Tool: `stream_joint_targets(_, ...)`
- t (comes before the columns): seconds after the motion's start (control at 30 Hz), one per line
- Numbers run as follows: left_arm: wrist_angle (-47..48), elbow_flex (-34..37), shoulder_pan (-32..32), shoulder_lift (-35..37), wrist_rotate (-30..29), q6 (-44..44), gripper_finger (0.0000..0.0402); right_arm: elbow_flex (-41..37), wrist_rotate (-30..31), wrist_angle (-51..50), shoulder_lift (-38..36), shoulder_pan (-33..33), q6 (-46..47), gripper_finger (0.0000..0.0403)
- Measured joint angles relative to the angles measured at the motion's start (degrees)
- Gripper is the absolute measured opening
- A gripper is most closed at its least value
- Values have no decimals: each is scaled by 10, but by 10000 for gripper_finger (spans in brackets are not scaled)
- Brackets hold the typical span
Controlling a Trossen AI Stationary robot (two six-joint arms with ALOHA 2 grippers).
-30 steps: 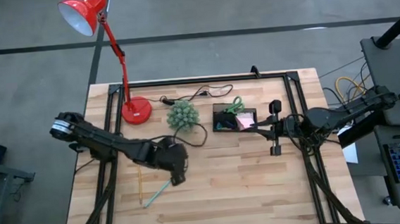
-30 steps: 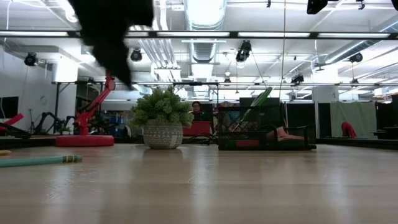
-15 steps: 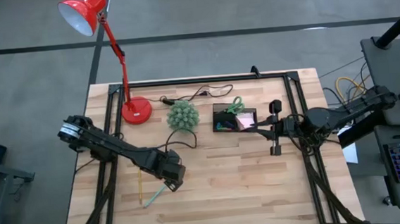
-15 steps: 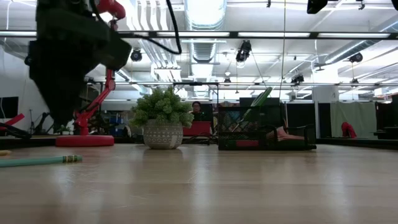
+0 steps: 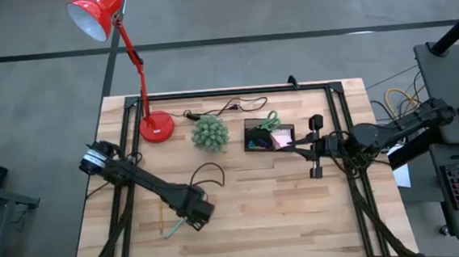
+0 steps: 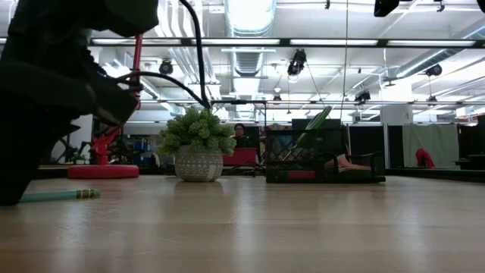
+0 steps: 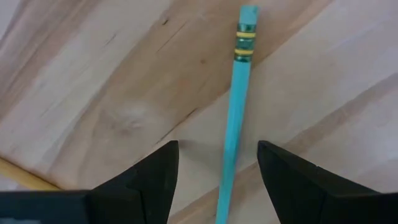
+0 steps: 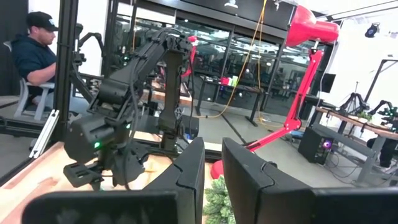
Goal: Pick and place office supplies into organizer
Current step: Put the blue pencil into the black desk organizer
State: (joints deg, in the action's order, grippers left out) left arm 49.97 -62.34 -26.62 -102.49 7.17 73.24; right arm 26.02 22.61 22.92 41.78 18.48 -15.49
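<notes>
L gripper (image 7: 216, 180) sits low over the pen (image 7: 235, 118), well out from the organizer (image 5: 269, 134) toward the table's front-left. Fingers spread wide, one each side of the shaft, holding nothing; whether the tips touch the wood can't be told.

To do the grab well, I'd judge: drop straight down w/ the shaft centred in the gap, since it lies closer to one finger (image 7: 292, 180) than the other. Close across the barrel below the banded end, not on the tip. Mind the pencil (image 5: 161, 213) just beside. Lift level before swinging back to the organizer.

R gripper (image 8: 212, 180) waits high above the table, near the organizer's right side, fingers nearly together w/ only a thin gap, empty.
</notes>
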Motion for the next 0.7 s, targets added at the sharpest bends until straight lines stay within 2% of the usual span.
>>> stream_joint_targets(0.27, 0, -2, -11, -23, -2, -18, 194, 0, 0, 0, 0, 0, 0, 47)
stream_joint_targets(0.7, -9, 9, -12, -26, -3, -37, 47, 0, 0, 0, 0, 0, 0, 47)
